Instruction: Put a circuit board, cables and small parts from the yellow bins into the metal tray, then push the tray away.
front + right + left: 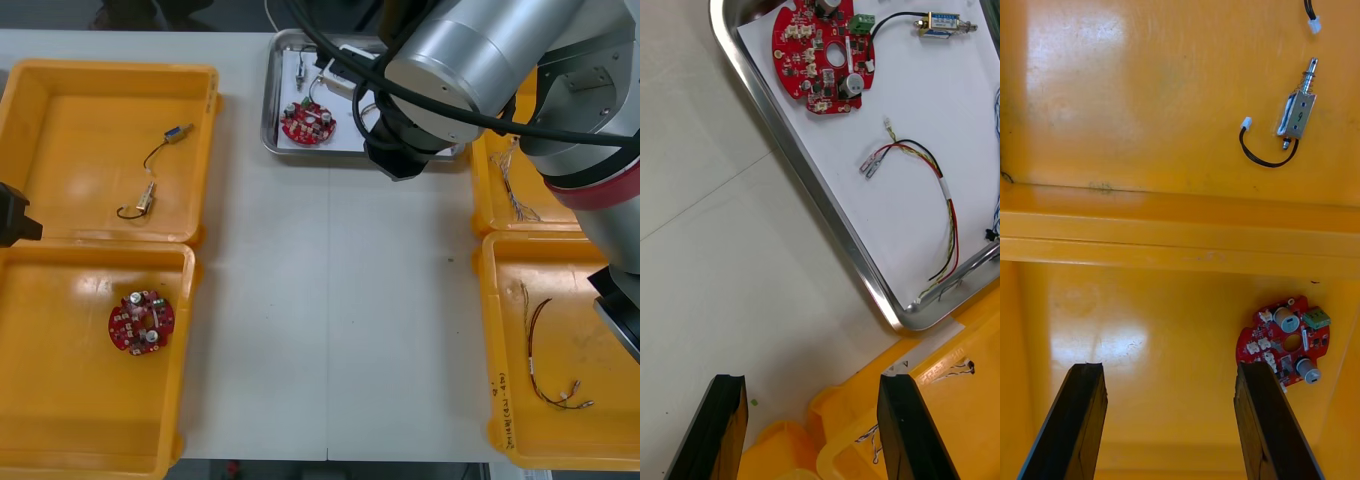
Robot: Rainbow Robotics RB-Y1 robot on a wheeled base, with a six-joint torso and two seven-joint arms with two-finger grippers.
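Two grippers, and neither holds anything. My right gripper [809,390] hangs with its jaws wide apart over the table [330,300] and the lip of a right bin [955,405], near the tray's corner. My left gripper [1169,379], just as wide and empty, is parked over the left bins at 9 o'clock, above a spare board [1289,341] and a spare part [1298,116]. The tray [272,100] sits at 12 o'clock on the table between the far bins. It carries a board [822,56], a part [940,25] on a black lead, a red and yellow cable [929,161] and, at its side, a blue and white cable [997,112]. One corner lies against or just beside the right bin; I cannot tell which. With all of that inside, I judge the loading done and the push to be the step in hand. That calls for my right gripper to drop low and meet the rim on the tray's 6 o'clock side, near its middle. A shove from the corner would likely swing the tray rather than slide it toward 12 o'clock. My fingertips should stay outside the rim, since the red and yellow cable ends close to it, and clear of the bin wall beside me.
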